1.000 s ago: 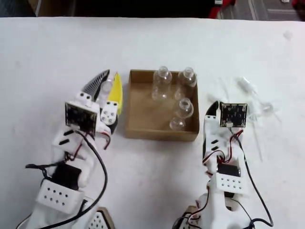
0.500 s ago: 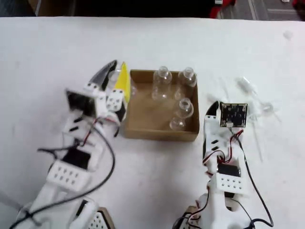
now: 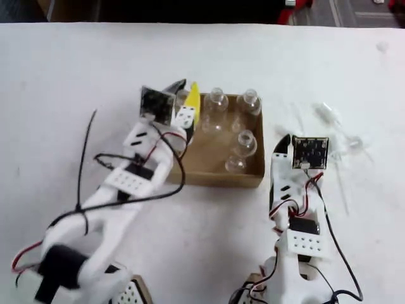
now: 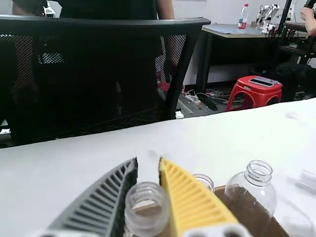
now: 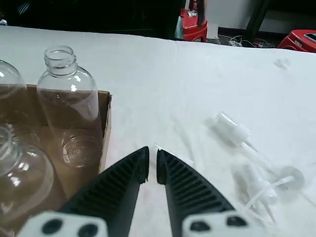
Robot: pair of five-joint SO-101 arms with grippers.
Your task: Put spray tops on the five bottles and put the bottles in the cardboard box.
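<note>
In the high view, the left arm stretches across the white table [image 3: 63,76] to the far left corner of the cardboard box [image 3: 215,178]. The left pincer [image 3: 187,88] grips a clear bottle [image 3: 183,99] between its grey and yellow fingers. Three uncapped bottles [image 3: 216,104] stand inside the box. The right pincer [image 3: 282,142] sits just beside the box's right wall, and spray tops [image 3: 335,130] lie on the table farther right

In the left wrist view, the held bottle's open mouth shows between the two fingers, with two of the boxed bottles close behind

In the right wrist view, the right pincer is narrowed to a slit with nothing in it, over bare table between the box and the spray tops
</note>
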